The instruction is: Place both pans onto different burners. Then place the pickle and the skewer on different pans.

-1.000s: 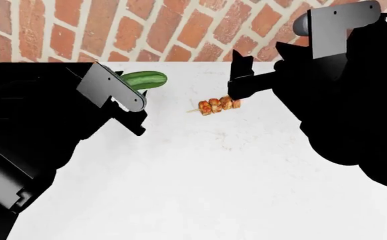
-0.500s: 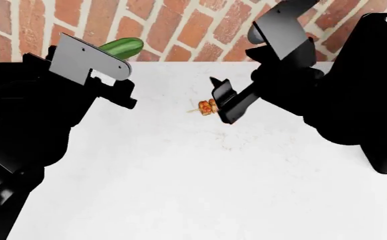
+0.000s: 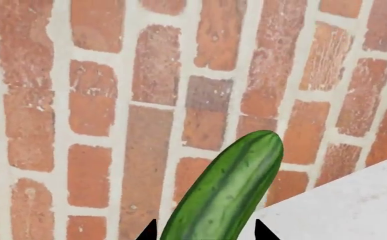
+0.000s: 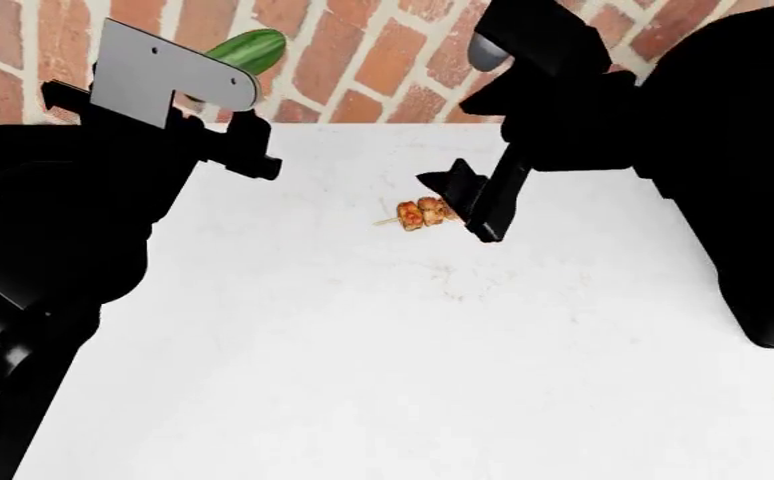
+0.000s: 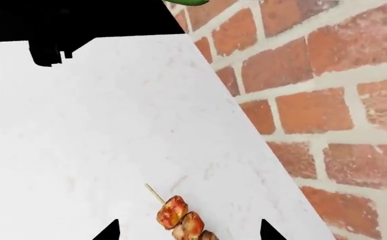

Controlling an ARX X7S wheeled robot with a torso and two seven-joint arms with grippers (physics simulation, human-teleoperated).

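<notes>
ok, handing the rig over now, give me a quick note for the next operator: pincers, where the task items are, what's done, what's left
Left pincer: shut on the pickle, held up off the white counter in front of the brick wall.
Right pincer: open, fingertips either side of the skewer, which lies on the counter, not gripped.
Pans and burners: not in any view, so I cannot tell whether the pans are placed.
Done: pickle picked up.
Left: close on the skewer and lift it, confirm both pans sit on separate burners, then put the pickle in one pan and the skewer in the other.
</notes>
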